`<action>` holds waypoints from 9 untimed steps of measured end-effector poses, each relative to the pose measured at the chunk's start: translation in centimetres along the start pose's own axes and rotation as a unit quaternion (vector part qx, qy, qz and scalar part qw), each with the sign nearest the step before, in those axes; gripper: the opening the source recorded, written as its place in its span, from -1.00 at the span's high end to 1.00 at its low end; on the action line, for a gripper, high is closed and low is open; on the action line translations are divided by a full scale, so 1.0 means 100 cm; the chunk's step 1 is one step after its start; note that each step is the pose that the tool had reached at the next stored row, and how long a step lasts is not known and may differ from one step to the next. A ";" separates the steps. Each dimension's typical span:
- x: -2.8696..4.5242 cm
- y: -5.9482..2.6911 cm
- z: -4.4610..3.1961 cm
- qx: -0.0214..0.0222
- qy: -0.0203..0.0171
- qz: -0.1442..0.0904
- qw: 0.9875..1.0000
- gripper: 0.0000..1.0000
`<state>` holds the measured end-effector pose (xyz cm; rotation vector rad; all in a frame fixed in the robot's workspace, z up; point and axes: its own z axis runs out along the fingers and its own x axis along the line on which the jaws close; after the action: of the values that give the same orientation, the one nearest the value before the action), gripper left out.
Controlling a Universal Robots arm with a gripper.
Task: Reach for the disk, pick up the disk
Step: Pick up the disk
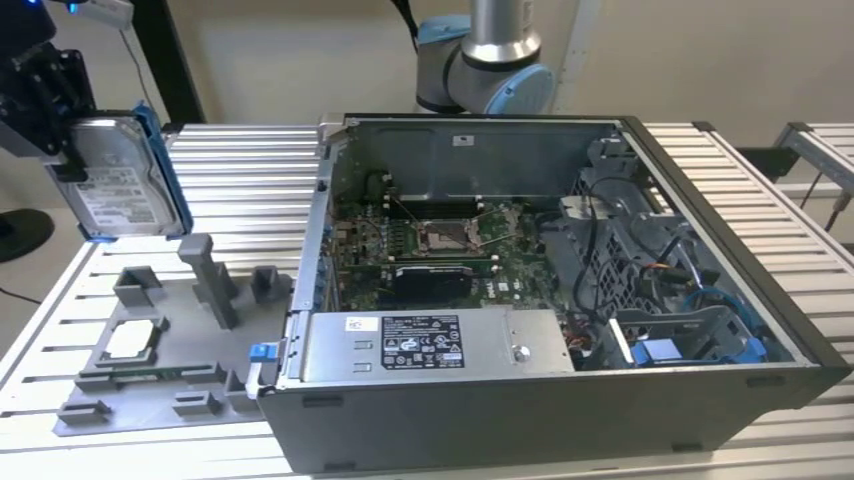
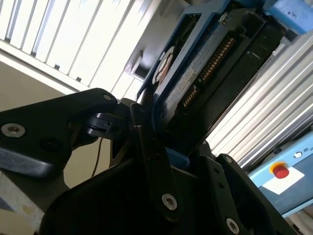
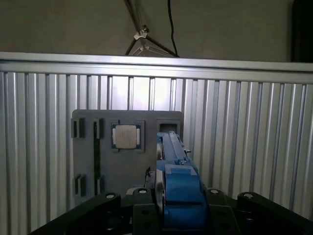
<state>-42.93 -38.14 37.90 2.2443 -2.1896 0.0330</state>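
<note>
Pick-up stage, disk in grasp. In the exterior view the tool (image 1: 64,135) sits toward ten o'clock from the open computer case (image 1: 534,425), and its fingers are pinched on the disk (image 1: 118,185), which stands on edge with its labelled face turned toward the camera and its blue bracket running along the narrow sides. The disk appears to hang clear of the slatted worktop (image 1: 240,165) and above the grey fixture plate (image 1: 147,375) that lies at about eight o'clock from the case. The edge-on attitude is probably kept because the plate holds parts upright in slots and between posts, so a straight lift frees the bracket without scraping. In the first wrist view the disk (image 3: 178,188) is seen down its thin edge between the dark fingers (image 3: 142,213), with the fixture plate (image 3: 88,147) well beneath it. The small square chip (image 3: 126,135) rests in its own recess there, beside an open pocket (image 3: 168,128). In the second wrist view the disk (image 2: 190,83) shows its circuit side and connector, gripped near one end; such an end grasp would leave most of the body free. The long grey box (image 1: 427,345) remains mounted inside the case, apart from the work.
</note>
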 end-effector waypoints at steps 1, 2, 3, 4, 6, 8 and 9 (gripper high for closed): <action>0.0000 0.0000 -0.0010 0.000 0.000 0.000 1.000 1.00; 0.0001 0.0000 -0.0019 0.000 0.000 0.000 1.000 1.00; 0.0001 0.0000 -0.0028 0.000 0.000 0.000 1.000 1.00; 0.0001 0.0000 -0.0039 0.000 0.000 0.000 1.000 1.00; 0.0001 0.0000 -0.0066 0.000 0.000 0.000 1.000 1.00; 0.0002 -0.0001 -0.0092 0.000 0.000 0.000 1.000 1.00; 0.0002 -0.0001 -0.0105 0.000 0.000 0.000 1.000 1.00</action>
<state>-42.93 -38.14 38.95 2.2443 -2.1897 0.0331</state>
